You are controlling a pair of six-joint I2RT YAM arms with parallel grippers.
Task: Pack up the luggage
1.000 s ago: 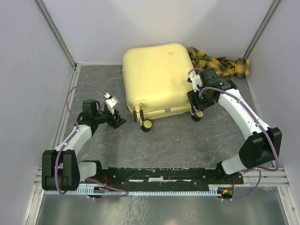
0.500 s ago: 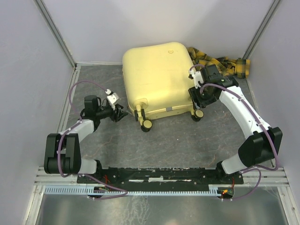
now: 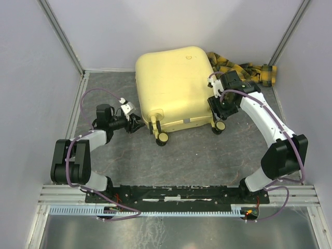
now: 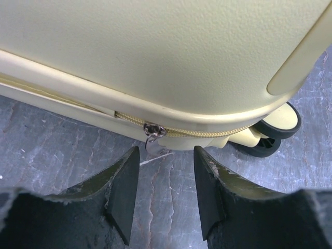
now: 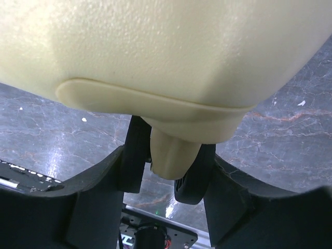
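Now the left gripper (image 4: 166,155) has closed in on the shut luggage (image 3: 174,83) at the far middle of the table (image 3: 197,150), jaws parted just short of its zipper pull (image 4: 152,134), while the right gripper (image 3: 220,108) pinches a wheel strut (image 5: 174,153), so unzipping seems next.

Suitcase (image 3: 174,85): large, pale yellow, hard shell, rounded corners, finely pebbled surface in the left wrist view (image 4: 155,52) and right wrist view (image 5: 155,46). Lies flat on a broad face, lid shut, on the dark grey stone-patterned table surface (image 3: 192,155), toward the far middle and turned slightly off square. Wheel end faces the near side. Two wheels show there, left wheel (image 3: 162,137) and right wheel (image 3: 220,126), with dark tyres and yellow hubs on stubby yellow legs. Small round mark on top near the far edge. A yellow zip runs along the seam under the shell rim, with a metal zip puller (image 4: 152,130) hanging at the near-left corner.
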